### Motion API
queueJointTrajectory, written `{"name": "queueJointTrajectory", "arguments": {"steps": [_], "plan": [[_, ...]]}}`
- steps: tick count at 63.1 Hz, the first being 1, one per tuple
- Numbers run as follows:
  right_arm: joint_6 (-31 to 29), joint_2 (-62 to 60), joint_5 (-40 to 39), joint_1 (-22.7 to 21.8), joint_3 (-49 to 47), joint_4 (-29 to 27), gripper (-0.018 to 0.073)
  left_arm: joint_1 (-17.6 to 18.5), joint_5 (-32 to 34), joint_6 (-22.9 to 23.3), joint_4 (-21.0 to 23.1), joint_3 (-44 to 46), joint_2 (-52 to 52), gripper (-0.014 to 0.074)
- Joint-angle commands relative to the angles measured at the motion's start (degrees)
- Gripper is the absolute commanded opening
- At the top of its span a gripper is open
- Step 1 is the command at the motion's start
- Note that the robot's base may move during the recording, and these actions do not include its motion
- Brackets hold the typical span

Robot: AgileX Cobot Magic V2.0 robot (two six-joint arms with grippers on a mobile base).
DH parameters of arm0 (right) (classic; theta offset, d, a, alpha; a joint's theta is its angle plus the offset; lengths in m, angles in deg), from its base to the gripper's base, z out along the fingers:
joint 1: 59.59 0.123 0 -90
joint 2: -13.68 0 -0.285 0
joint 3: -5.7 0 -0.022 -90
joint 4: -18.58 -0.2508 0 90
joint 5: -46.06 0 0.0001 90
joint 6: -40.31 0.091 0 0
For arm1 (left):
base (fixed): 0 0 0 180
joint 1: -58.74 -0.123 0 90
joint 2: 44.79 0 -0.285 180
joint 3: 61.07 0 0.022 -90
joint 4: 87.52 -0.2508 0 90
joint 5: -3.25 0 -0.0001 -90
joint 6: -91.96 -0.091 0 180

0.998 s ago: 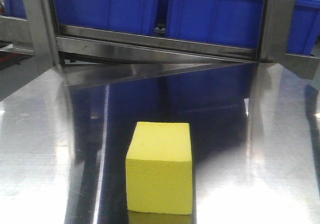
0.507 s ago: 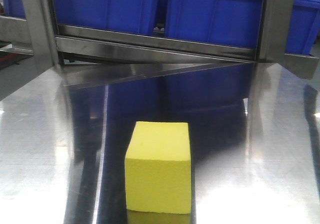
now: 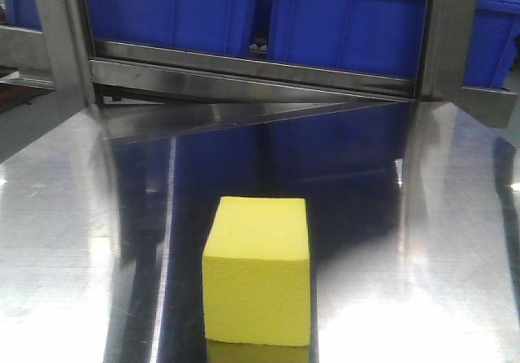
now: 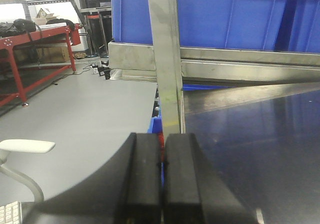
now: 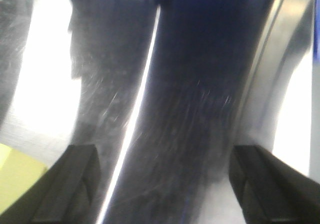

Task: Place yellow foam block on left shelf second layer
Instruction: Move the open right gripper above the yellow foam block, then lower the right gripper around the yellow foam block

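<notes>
Resting low in the middle of the front view, a bright yellow foam block (image 3: 258, 270), a matte, finely grainy cuboid, stands flat and alone on the shiny brushed-steel surface (image 3: 65, 241) before you. You can see its top face and one squarish front face, with a strip of yellow reflection in the metal just beneath. Well behind it, a stainless-steel shelf (image 3: 244, 71) crosses the view between upright steel posts (image 3: 57, 38). Large blue plastic bins (image 3: 349, 22) sit side by side on that shelf. Their colour is mirrored as a dark blue band running down the surface to the block.

In the left wrist view, your left fingers (image 4: 145, 174), two flat black pads, are nearly closed, a thin slit between pad and pad. They point toward one steel post of the shelf, which rises just beyond their tips, with a blue bin behind it. To the left lie grey floor (image 4: 90, 114) and, far off, a red metal-framed workbench (image 4: 20, 63).

The right wrist view is blurred. Your right fingers (image 5: 70, 184), black, sit wide apart at the two lower corners, released, with only bare steel showing between them. A corner of the yellow block shows at the lower left edge, outside the finger on that side; whether they touch cannot be told
</notes>
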Motion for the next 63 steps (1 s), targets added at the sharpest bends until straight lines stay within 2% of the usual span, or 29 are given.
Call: {"name": "queueJointTrajectory", "arguments": {"steps": [1,5,9,20,37,58,63], "plan": [[9.4,4.1,4.2,2.0,-6.3,1.4,0.0627,0.2,4.7,0.2,0.3,-1.4,-1.2,0.0124],[14.5,7.5,8.8,4.1,-9.7,2.0,0.0627,0.2,4.7,0.2,0.3,-1.4,-1.2,0.0124],[17.2,10.6,12.7,6.6,-12.8,2.9,0.0627,0.2,4.7,0.2,0.3,-1.4,-1.2,0.0124],[25.3,19.7,18.0,12.5,-20.5,3.2,0.0627,0.2,4.7,0.2,0.3,-1.4,-1.2,0.0124],[29.3,31.7,20.2,20.4,-30.2,3.2,0.0627,0.2,4.7,0.2,0.3,-1.4,-1.2,0.0124],[35.6,41.1,21.2,26.2,-36.9,3.2,0.0627,0.2,4.7,0.2,0.3,-1.4,-1.2,0.0124],[35.6,42.3,21.4,26.8,-37.6,3.3,0.0627,0.2,4.7,0.2,0.3,-1.4,-1.2,0.0124]]}}
